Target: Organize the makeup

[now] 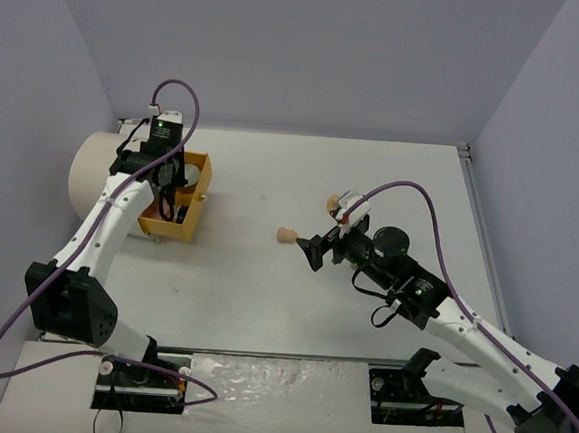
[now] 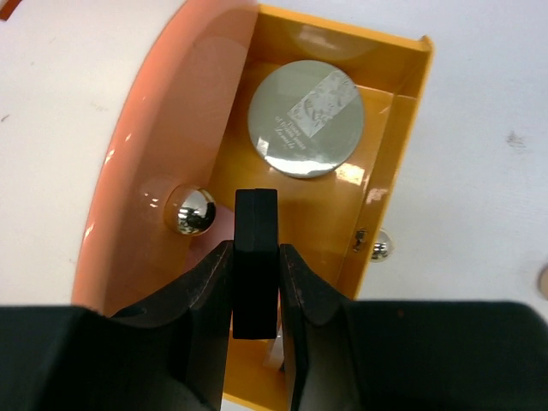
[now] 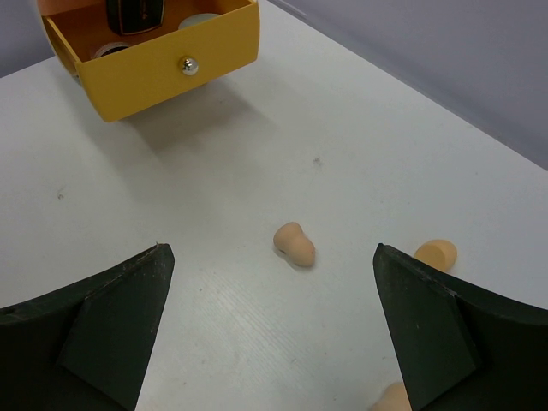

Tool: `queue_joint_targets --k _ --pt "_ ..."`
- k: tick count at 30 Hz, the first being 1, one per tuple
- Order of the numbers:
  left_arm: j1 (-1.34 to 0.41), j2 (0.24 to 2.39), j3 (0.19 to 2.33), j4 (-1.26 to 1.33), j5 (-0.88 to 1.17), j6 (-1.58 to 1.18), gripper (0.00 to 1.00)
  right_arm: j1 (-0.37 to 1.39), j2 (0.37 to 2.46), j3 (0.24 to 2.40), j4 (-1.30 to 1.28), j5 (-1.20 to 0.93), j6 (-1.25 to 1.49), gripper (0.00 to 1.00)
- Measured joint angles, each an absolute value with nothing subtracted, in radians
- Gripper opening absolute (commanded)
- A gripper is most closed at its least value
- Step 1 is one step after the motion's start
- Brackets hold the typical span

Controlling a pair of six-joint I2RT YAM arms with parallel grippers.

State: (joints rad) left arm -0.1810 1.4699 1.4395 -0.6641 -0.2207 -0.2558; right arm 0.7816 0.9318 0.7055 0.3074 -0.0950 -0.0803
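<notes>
A black square compact (image 2: 256,221) is clamped edge-on in the closed left gripper (image 2: 256,253), its lower end in view, above the orange drawer (image 2: 402,154) where a pale green disc (image 2: 306,117) lies. The right gripper (image 3: 271,253) is spread wide, empty. Beyond it a peach sponge (image 3: 294,244) lies; a second sponge (image 3: 435,253) is partly hidden; a third sponge (image 3: 392,399) is cut off.

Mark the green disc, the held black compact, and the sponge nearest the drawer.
green disc (image 2: 306,118), left wrist view, face centre.
black compact (image 2: 256,248), left wrist view, narrow edge.
sponge (image 3: 294,244), right wrist view, its middle.
</notes>
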Motion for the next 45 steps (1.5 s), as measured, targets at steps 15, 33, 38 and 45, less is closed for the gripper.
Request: queue_joint_targets --k 15,33,38,45 --pt "-0.194 1.578 1.518 -0.569 -0.223 -0.165 0.00 0.765 0.932 0.694 0.308 -0.112 -0.076 1.00" --pt "-0.287 1.705 1.587 -0.590 -0.431 -0.107 0.69 0.735 0.932 0.686 0.309 -0.146 -0.071 1.00" --pt "-0.324 1.674 1.653 -0.605 -0.425 -0.109 0.68 0.733 0.932 0.686 0.308 -0.157 -0.068 1.00" --pt "-0.343 1.565 1.669 -0.652 -0.311 -0.173 0.55 0.733 0.932 0.686 0.308 -0.162 -0.063 1.00"
